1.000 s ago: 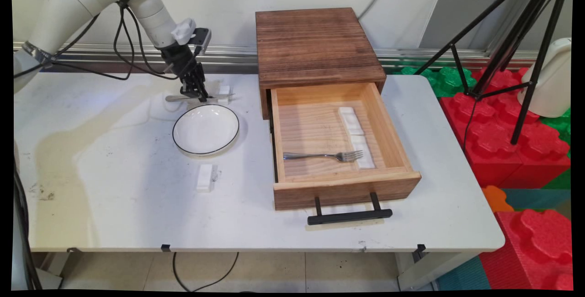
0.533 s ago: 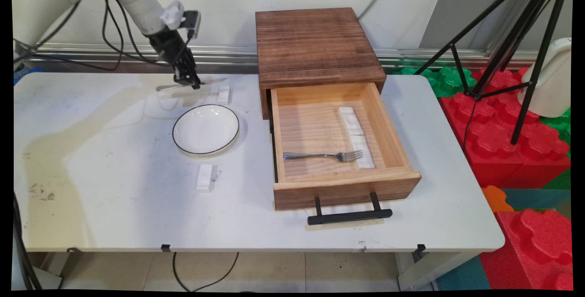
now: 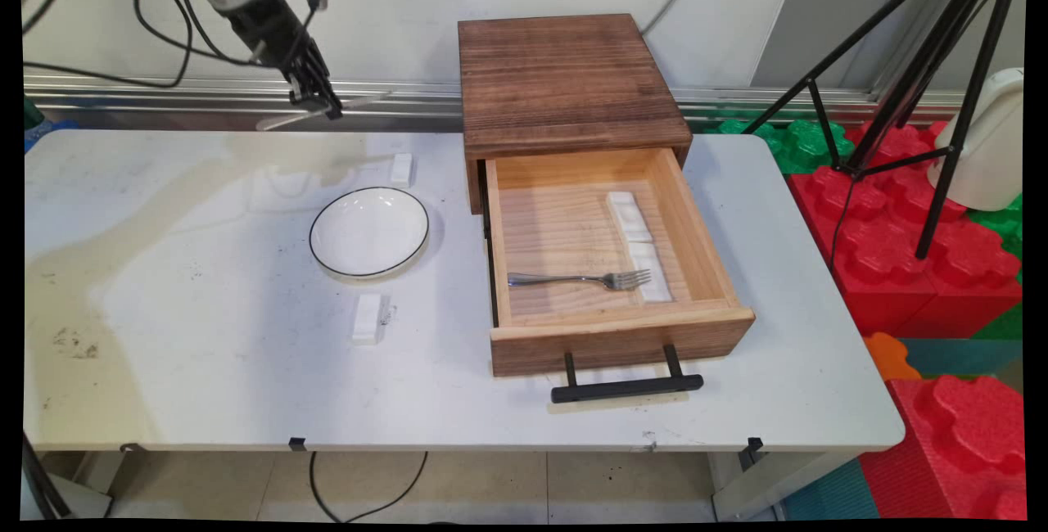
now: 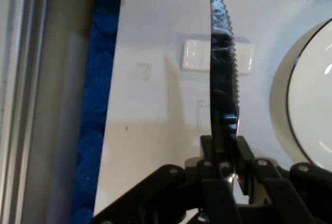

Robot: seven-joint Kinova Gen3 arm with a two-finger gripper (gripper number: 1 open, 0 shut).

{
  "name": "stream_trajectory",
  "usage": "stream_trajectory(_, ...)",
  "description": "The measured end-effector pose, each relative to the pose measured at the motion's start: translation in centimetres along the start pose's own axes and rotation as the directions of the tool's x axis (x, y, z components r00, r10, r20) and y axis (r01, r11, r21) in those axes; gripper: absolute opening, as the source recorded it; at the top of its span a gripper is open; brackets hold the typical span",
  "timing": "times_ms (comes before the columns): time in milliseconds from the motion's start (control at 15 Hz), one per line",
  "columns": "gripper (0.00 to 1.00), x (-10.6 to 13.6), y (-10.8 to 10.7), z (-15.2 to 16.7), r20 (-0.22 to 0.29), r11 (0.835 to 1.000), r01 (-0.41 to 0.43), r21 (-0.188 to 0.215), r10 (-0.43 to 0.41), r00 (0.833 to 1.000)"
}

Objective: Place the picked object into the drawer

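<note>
From the main view, the black two-finger claw [image 3: 321,105] hangs high above the far left part of the white table [image 3: 205,352], and it is closed on a flat silver serrated knife [image 3: 282,120]. The knife lies about level, with its ends sticking out to both sides of the claw. Below the claw and a little toward the near side rests a small white block [image 3: 400,169], and nearer again the round white plate with a black rim [image 3: 368,232]. Well to the right of the claw stands the brown wooden box with its open drawer [image 3: 610,270], where a silver fork [image 3: 580,278] lies.

From the hand view, the knife's toothed blade [image 4: 224,73] rises broad side on from between the closed fingers, which pinch it only near their tips. The white block [image 4: 194,57] is beyond the blade and the plate [image 4: 311,110] is to its right.

I think the grip is narrow on smooth metal, so the knife could turn or slip out and fall on the plate.
</note>
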Motion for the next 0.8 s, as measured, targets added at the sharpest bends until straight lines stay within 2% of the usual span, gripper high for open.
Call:
stream_trajectory(467,0.00,3.7,2.9,-6.9,-0.075,1.000,0.008,0.022,-0.007,0.997)
stream_trajectory(800,0.00,6.4,5.2,-9.4,-0.122,1.000,0.015,0.018,-0.013,0.992)
